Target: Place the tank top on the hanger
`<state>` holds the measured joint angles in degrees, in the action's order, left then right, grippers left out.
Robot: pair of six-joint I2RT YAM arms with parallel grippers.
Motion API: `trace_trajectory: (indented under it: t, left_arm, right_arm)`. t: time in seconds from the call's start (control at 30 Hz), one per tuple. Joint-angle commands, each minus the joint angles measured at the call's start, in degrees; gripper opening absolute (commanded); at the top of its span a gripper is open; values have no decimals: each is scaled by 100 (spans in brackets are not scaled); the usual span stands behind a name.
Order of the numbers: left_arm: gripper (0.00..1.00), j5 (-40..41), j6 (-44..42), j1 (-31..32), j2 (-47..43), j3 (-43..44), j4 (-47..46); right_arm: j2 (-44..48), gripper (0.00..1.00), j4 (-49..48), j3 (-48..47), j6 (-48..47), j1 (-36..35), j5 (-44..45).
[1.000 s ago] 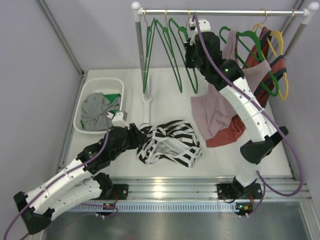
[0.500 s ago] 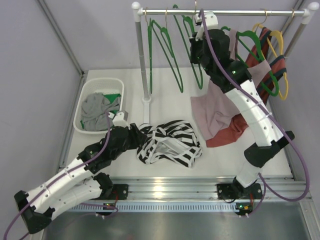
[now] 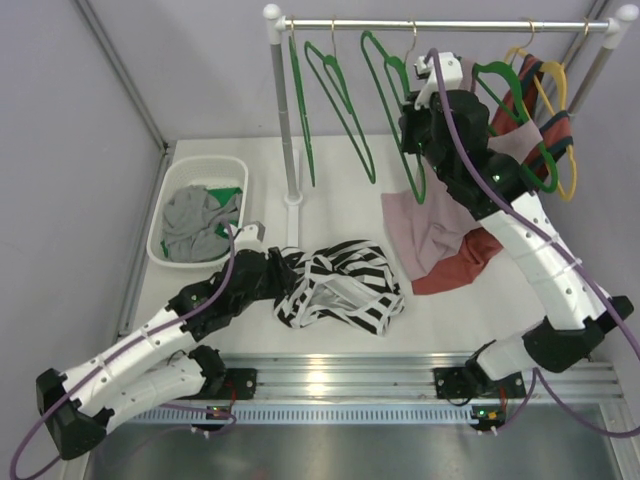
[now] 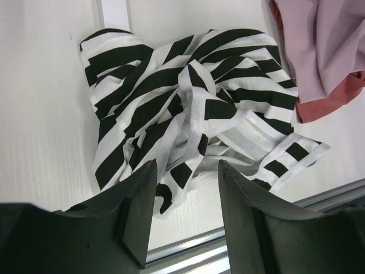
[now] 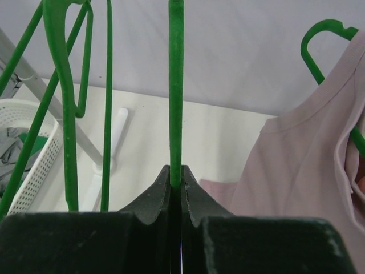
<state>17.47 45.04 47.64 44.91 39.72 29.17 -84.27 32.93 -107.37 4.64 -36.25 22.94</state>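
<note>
Hanger, green plastic, pinched in right end effector; left end effector gapes over crumpled tank top.

green hangers close left of the right claw, pink top close right, bare table below

We see pale grey panel walls, a flat white tabletop, a silver metal clothes rail at the back, and a ribbed aluminium strip along the near edge.
</note>
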Motion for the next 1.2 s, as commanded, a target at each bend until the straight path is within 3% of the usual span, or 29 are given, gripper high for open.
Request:
trace_trajectory:
  t: [0.0,0.33,0.57,0.8,1.0,1.13,1.17]
  left_arm:
    - [52,-86,-48,9,176,-114,-130]
    - [50,-473,-197,175,642,-351,-219]
    - [50,246,-197,1018,1160,-123,27]
    - [49,1054,-83,1493,1933,281,475]
    - [48,1390,-170,1714,2434,615,634]
    - [44,1460,-232,1731,2593,712,616]
    - [39,1495,-241,1723,2602,712,634]
  right_arm:
    - [769,0,-393,416,212,-40,-35]
    - [2844,0,90,2887,1055,-40,-825]
    - [4198,0,705,4486,1670,-40,-1432]
    - [5191,0,1250,5068,2014,-40,-1828]
    - [5377,0,1462,5262,2049,-40,-2100]
    - [5412,0,1541,5279,2023,-49,-2268]
    - [5412,0,1611,5253,1979,-40,-2407]
